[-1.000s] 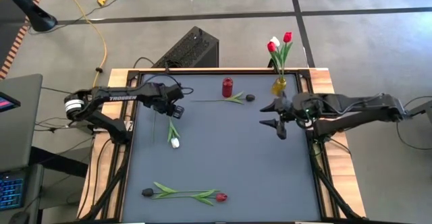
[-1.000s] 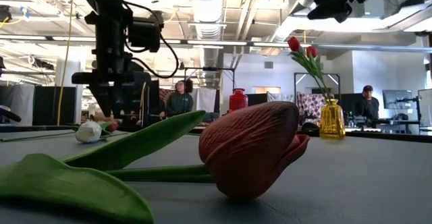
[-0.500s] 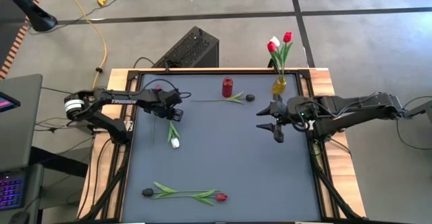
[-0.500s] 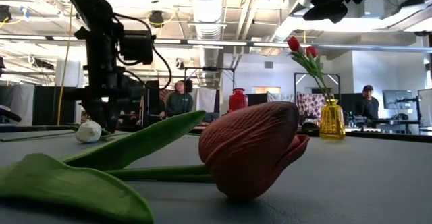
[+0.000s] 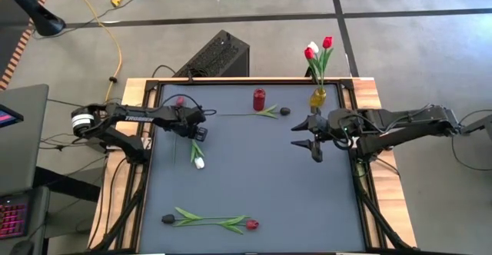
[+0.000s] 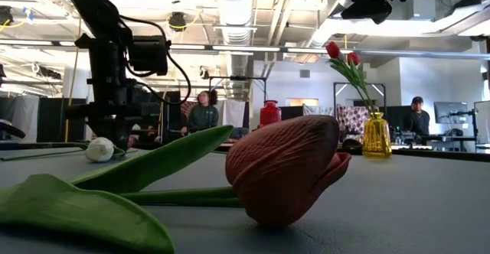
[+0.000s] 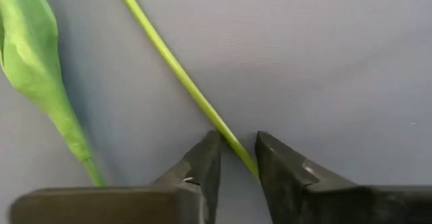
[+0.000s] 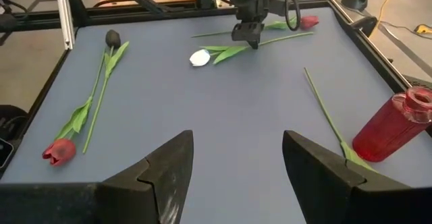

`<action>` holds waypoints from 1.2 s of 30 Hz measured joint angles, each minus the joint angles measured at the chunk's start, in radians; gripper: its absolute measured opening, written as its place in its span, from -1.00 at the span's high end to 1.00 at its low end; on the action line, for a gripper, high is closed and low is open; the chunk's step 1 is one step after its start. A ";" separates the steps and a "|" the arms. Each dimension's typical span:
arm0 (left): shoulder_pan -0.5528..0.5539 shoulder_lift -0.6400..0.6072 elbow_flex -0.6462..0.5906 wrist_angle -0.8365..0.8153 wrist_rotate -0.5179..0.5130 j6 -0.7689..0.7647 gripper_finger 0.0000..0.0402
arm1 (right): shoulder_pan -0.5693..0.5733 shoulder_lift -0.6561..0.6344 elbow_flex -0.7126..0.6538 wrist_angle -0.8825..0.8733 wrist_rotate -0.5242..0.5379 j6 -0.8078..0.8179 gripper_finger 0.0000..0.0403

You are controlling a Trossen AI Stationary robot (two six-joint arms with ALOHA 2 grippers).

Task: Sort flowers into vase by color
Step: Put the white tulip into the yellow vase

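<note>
Your left gripper [image 7: 233, 158] sits low on the table [image 5: 261, 170], its narrowly parted fingers straddling the white tulip's stem [image 7: 182, 75], not yet clenched. The white tulip [image 5: 198, 161] lies at the gripper's 6 o'clock in the high view, stem running 12-to-6. Your right gripper [image 5: 307, 136] hovers released, well apart.

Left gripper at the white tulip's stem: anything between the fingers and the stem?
Nothing visible. In the left wrist view the left gripper straddles the white tulip's stem, fingers either side, another stem to the left and bare table around. The leaf lies clear to one side.
</note>
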 joint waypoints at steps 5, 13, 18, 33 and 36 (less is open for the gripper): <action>-0.010 0.001 -0.001 0.019 0.000 0.020 0.95 | 0.000 0.000 0.000 0.008 0.000 0.000 -0.27; -0.012 0.003 -0.002 0.120 -0.006 0.030 0.99 | 0.000 0.000 0.000 0.013 0.000 0.004 -0.27; -0.013 -0.002 0.027 0.196 -0.004 0.062 1.00 | 0.000 0.000 0.000 0.013 0.000 0.004 -0.27; -0.059 -0.187 0.206 0.367 0.220 0.188 1.00 | 0.030 0.044 -0.001 0.134 -0.001 -0.359 -0.27; -0.096 -0.213 0.208 0.465 0.288 0.161 1.00 | 0.063 0.079 -0.001 0.233 -0.001 -0.567 -0.27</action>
